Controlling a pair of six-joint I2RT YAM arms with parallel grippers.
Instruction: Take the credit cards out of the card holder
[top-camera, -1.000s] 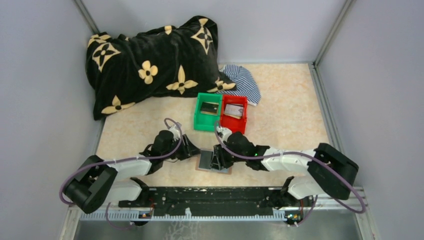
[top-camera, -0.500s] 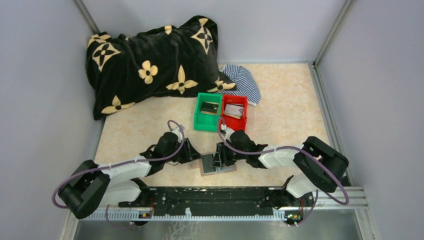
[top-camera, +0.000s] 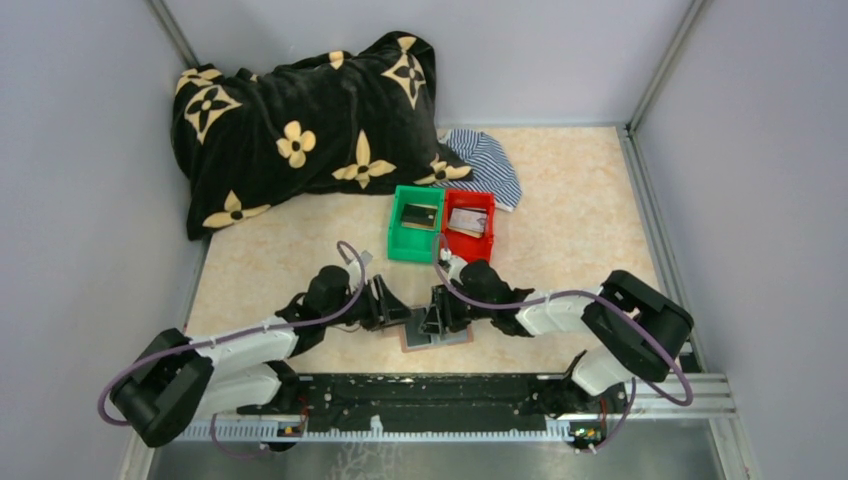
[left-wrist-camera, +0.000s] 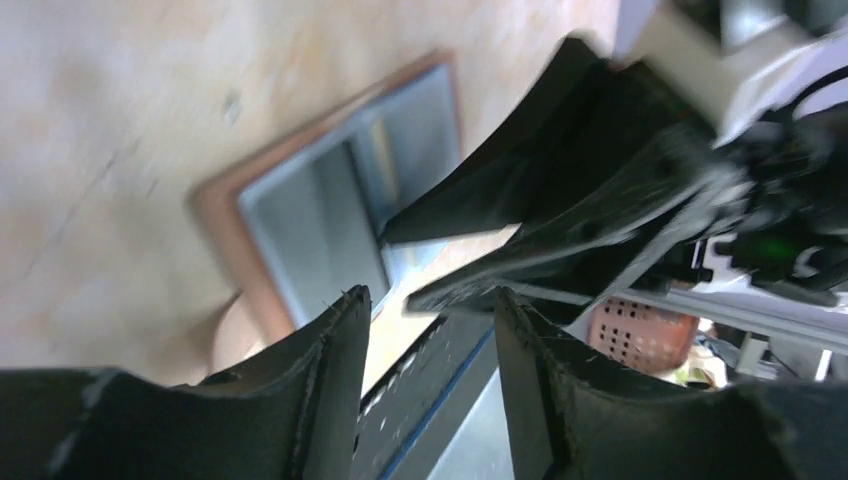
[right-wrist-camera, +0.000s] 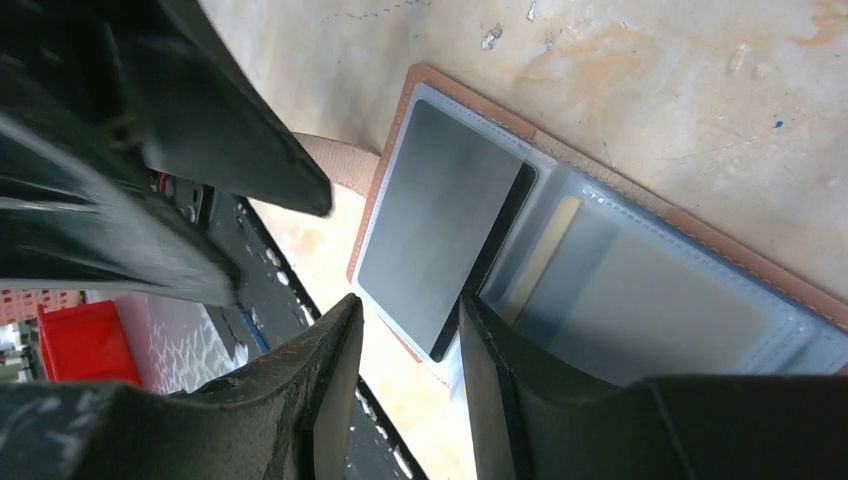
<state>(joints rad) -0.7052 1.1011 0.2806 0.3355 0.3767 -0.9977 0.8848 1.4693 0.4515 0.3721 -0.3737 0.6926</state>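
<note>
Left end effector (top-camera: 403, 318) has slid in, now right at the card holder (top-camera: 441, 335), fingers apart, nothing between them. Right end effector (top-camera: 432, 322) stays low over the holder, fingers apart too, above a grey credit card's (right-wrist-camera: 440, 220) corner. The holder lies open on the bench (top-camera: 585, 205), turned slightly since a second ago.

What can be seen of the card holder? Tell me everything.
The card holder is a flat, brown, leather-looking wallet lying open on the table, just ahead of the arms' bases. Inside are clear plastic sleeves. One holds a dark grey card; beside it a gold card shows only as a strip. A tan strap sticks out from one edge. The left hand and right hand hover at opposite sides; whether they touch it cannot be told.
</note>
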